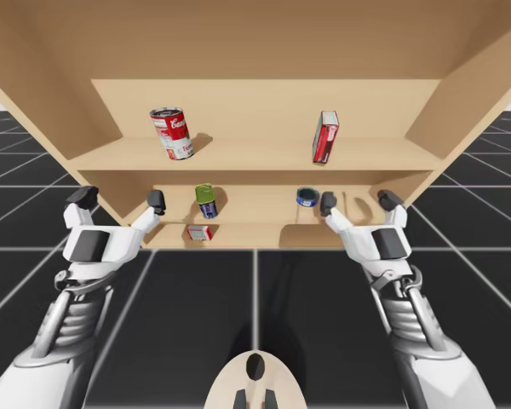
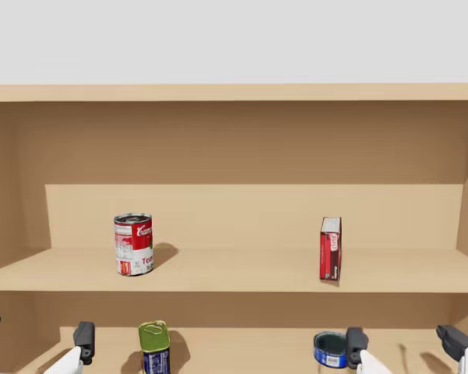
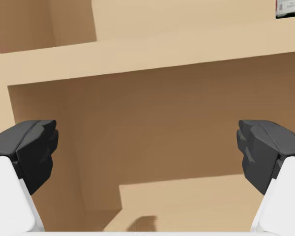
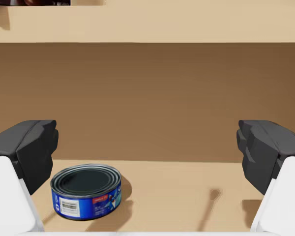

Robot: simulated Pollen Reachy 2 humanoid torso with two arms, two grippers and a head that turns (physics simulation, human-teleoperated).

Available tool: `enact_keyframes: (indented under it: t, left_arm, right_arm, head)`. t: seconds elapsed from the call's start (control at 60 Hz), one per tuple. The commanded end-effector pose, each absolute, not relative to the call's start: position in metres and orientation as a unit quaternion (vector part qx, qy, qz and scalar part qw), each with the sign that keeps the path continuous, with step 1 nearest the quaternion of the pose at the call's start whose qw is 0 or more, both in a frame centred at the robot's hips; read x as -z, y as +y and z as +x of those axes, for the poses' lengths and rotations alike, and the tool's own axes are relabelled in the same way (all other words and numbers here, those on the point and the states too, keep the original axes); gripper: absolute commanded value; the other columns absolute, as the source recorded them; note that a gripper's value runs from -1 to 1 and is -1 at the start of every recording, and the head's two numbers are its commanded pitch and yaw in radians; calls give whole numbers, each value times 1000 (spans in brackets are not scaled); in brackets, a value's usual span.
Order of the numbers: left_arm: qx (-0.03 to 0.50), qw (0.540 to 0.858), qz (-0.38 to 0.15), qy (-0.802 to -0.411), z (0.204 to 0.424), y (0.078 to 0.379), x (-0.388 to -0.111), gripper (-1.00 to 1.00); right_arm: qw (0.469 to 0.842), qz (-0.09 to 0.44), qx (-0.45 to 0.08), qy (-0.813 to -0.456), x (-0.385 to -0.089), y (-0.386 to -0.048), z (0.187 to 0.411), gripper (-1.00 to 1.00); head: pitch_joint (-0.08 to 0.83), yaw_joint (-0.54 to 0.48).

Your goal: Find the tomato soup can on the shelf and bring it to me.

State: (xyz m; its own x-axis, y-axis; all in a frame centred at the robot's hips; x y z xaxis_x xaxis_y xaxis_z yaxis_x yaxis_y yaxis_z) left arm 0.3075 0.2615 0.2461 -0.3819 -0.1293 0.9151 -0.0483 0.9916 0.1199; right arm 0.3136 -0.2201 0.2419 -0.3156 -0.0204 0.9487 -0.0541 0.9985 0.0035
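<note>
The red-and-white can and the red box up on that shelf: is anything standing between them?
No. In the head view the upper shelf board between the red-and-white can and the red box is bare wood.

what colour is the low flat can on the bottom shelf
Blue sides with a dark grey top. The flat can shows best in the right wrist view.

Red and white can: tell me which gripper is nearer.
Left. My left gripper sits below the red and white can, slightly to its left; my right gripper is far across, by the flat blue can.
</note>
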Motion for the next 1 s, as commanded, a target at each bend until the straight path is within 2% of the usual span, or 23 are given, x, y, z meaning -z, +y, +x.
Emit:
enact_keyframes:
  t: [0.017,0.183,0.417,0.617,0.667,0.8,0.933,1.0]
  left_arm:
    - [37,555,52,-829,308,261,-246,-1000]
    - [36,556,50,-829,307,261,-246,-1000]
    - [31,561,45,-826,308,262,-245,-1000]
    - [24,598,12,-801,305,258,-249,-1000]
    - [28,604,6,-796,297,253,-259,-1000]
    - [65,610,-36,-789,257,235,-300,-1000]
    - [94,607,-58,-787,237,223,-336,-1000]
    - [106,608,-65,-784,233,218,-353,-1000]
  right_arm:
    - [585,35,23,-810,-240,-213,311,-1000]
    - [590,45,4,-806,-241,-213,311,-1000]
    - [593,41,0,-804,-239,-212,311,-1000]
    - [595,39,0,-803,-239,-212,312,-1000]
    - [594,39,2,-803,-240,-213,312,-1000]
    - [594,37,8,-804,-241,-215,312,-1000]
    - [593,35,9,-804,-241,-215,312,-1000]
    - [593,34,10,-804,-241,-215,312,-1000]
  head:
    - [13,15]
    - [48,49]
    - [105,222]
    - [117,261]
    - [118,262]
    - [119,262]
    - [121,269]
    - [121,270]
